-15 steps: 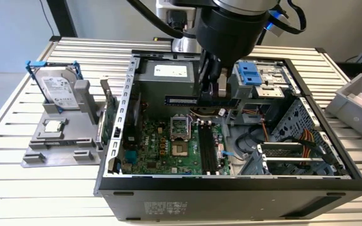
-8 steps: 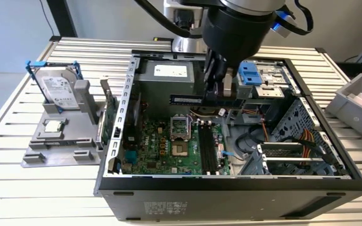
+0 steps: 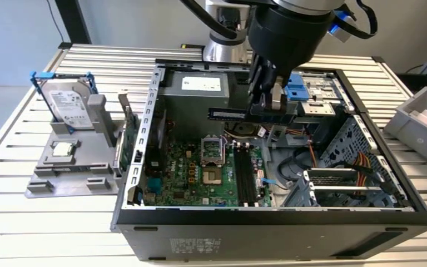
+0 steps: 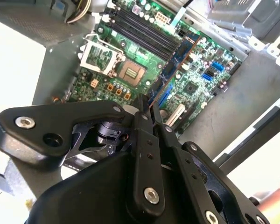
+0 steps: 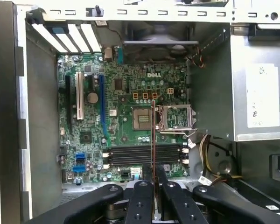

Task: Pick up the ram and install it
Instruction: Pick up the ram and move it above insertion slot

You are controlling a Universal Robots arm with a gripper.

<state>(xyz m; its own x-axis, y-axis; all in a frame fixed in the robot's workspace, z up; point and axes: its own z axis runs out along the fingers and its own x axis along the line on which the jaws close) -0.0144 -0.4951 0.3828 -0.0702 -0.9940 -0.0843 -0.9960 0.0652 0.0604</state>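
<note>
My gripper (image 3: 267, 110) is shut on the ram (image 3: 226, 113), a thin long circuit-board stick, and holds it level in the air above the open computer case (image 3: 273, 219). The stick juts toward the exterior view's left, over the motherboard (image 3: 198, 178). In the second wrist view the ram (image 4: 177, 60) runs out from my fingertips (image 4: 147, 108) over the board. In the first wrist view it shows edge-on as a thin line (image 5: 152, 135) between the fingers (image 5: 142, 193), crossing the long black memory slots (image 5: 130, 155). Those slots (image 3: 244, 175) lie below and nearer the case front.
The CPU socket (image 3: 212, 150) sits beside the slots, with the power supply (image 3: 198, 89) at the back. A silver hard drive in a blue frame (image 3: 69, 105) and a green card (image 3: 129, 139) stand at the exterior view's left. A grey bin (image 3: 421, 119) stands at the right.
</note>
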